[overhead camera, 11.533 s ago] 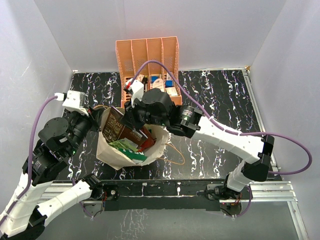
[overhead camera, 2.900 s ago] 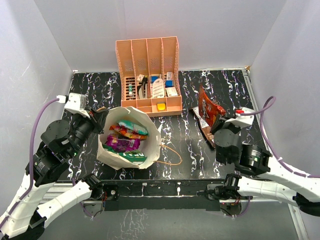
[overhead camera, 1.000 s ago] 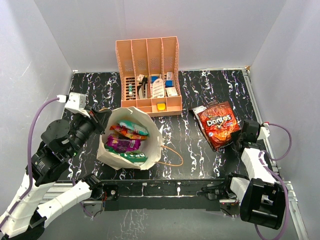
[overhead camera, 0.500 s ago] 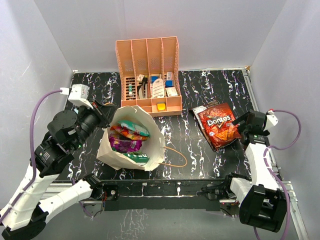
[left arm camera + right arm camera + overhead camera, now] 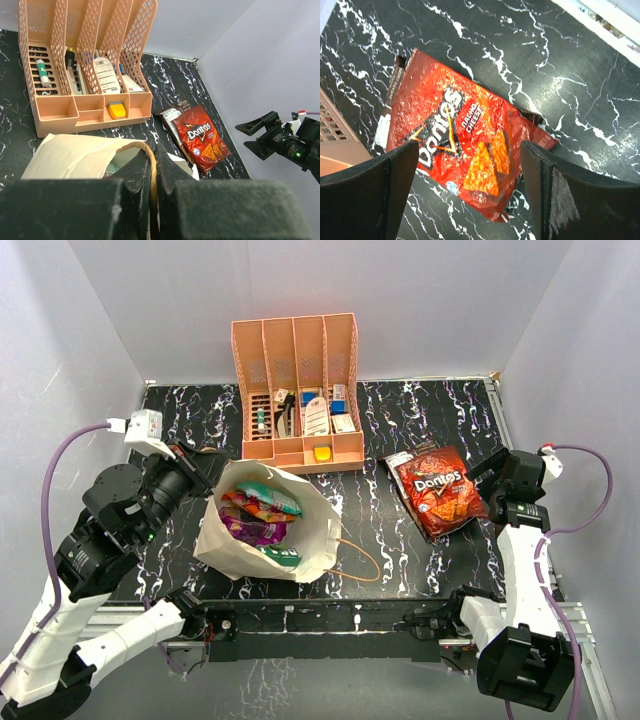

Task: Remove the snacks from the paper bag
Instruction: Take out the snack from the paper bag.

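Note:
The tan paper bag (image 5: 222, 543) stands at the front left, its mouth tipped toward the right. Teal-white (image 5: 266, 492), orange (image 5: 252, 510), purple (image 5: 256, 532) and green (image 5: 277, 557) snacks lie inside it. My left gripper (image 5: 203, 464) is shut on the bag's brown cord handle (image 5: 148, 155), which runs between the closed fingers in the left wrist view. The red Doritos bag (image 5: 439, 491) lies flat on the table at the right. My right gripper (image 5: 470, 146) hangs open just above its near end, touching nothing.
A peach slotted organizer (image 5: 296, 390) with small boxes and bottles stands at the back, between the two arms. The bag's other cord handle (image 5: 362, 562) loops out onto the black marbled table (image 5: 400, 420). Grey walls close in on the left, back and right.
My right gripper has opened, let go of the Doritos bag and drawn back to the right. The left gripper has pulled the handle slightly to the right, tipping the paper bag a little.

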`<action>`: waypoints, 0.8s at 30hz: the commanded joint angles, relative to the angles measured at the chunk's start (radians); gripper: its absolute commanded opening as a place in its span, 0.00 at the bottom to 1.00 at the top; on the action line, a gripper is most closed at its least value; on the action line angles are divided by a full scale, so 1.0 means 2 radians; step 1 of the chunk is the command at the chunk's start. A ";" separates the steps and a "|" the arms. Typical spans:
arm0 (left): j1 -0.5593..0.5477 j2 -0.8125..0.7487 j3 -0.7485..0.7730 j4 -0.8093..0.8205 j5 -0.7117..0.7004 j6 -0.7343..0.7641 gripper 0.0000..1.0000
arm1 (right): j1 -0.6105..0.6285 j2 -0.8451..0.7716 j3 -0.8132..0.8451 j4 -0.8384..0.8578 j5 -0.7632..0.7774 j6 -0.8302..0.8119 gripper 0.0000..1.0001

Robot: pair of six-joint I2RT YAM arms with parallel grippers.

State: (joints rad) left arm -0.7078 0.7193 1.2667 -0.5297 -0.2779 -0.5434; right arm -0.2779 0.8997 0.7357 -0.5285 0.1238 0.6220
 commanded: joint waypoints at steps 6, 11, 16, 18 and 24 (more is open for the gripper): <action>0.002 0.008 0.042 0.010 -0.012 -0.030 0.00 | -0.002 -0.005 0.073 -0.009 -0.173 -0.076 0.86; 0.002 -0.001 0.033 0.016 -0.034 -0.042 0.00 | 0.017 0.002 0.104 -0.011 -0.248 -0.081 0.87; 0.002 0.021 0.046 -0.014 -0.046 -0.085 0.00 | 0.193 0.011 0.111 0.041 -0.254 -0.044 0.91; 0.002 0.031 0.050 -0.020 -0.040 -0.102 0.00 | 0.286 0.025 0.125 0.054 -0.222 -0.034 0.93; 0.002 0.049 0.061 -0.018 -0.016 -0.130 0.00 | 0.481 0.082 0.173 0.083 -0.149 -0.037 0.98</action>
State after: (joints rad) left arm -0.7078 0.8062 1.3369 -0.6064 -0.3389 -0.7380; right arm 0.5274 1.0206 0.9756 -0.4622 -0.2844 0.5499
